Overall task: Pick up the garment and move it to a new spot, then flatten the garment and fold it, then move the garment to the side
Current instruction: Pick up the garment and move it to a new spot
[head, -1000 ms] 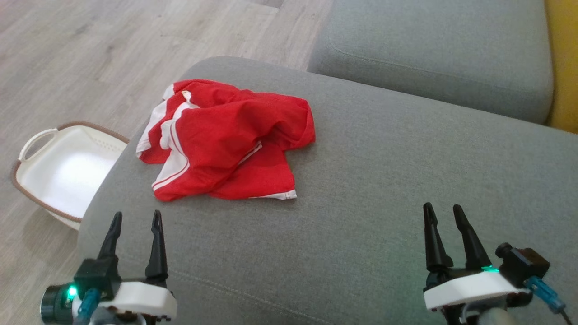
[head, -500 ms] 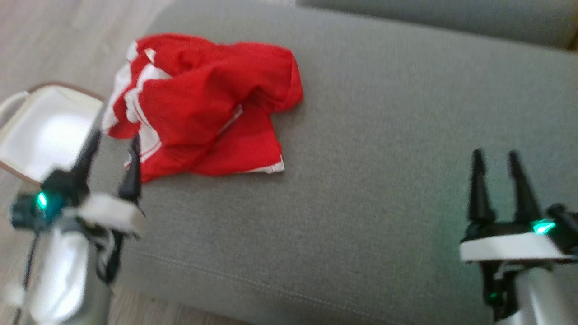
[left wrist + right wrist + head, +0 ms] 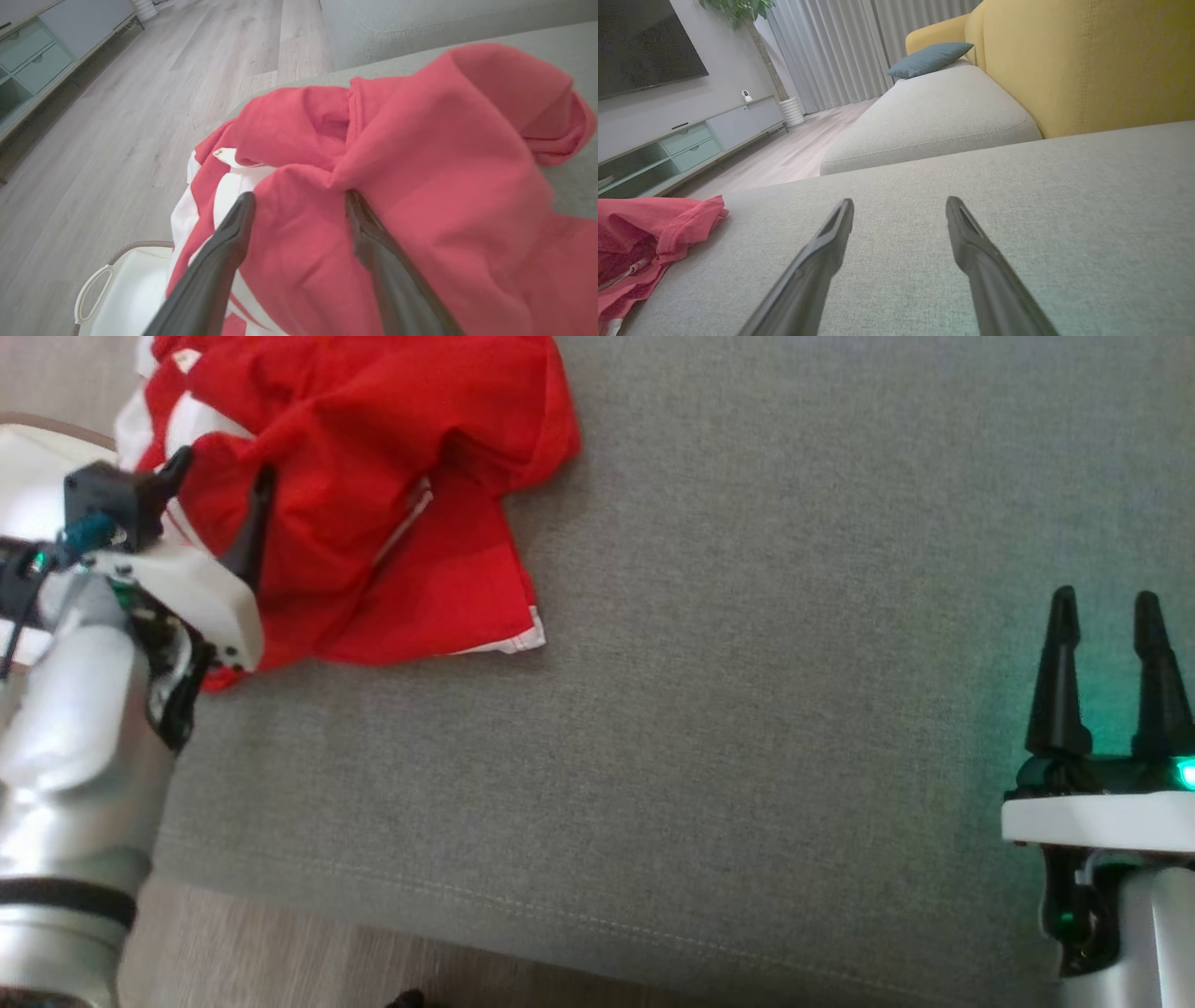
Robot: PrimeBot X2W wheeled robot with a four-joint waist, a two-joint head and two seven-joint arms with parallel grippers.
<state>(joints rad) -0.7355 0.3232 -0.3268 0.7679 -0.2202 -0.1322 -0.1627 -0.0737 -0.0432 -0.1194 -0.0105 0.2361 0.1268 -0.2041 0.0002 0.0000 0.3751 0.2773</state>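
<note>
Left hand spreads wide over a fold of the red garment, with the white basket just to its left. Right hand is wide open above the sofa cushion.

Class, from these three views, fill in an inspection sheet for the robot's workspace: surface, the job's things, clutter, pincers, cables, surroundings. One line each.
Surface: grey sofa cushion, flat, with a seam along its near edge.
Job's things: red garment with white trim, crumpled near the cushion's left edge.
Clutter: white basket on the floor beside the cushion.
Pincers: left pincer open, fingers over the garment, not yet closed on it; right pincer open over bare cushion, apart from the garment.
Cables: teal plug and a thin dark lead at the left wrist.
Surroundings: wood floor, yellow sofa back, blue pillow, low cabinet.
</note>
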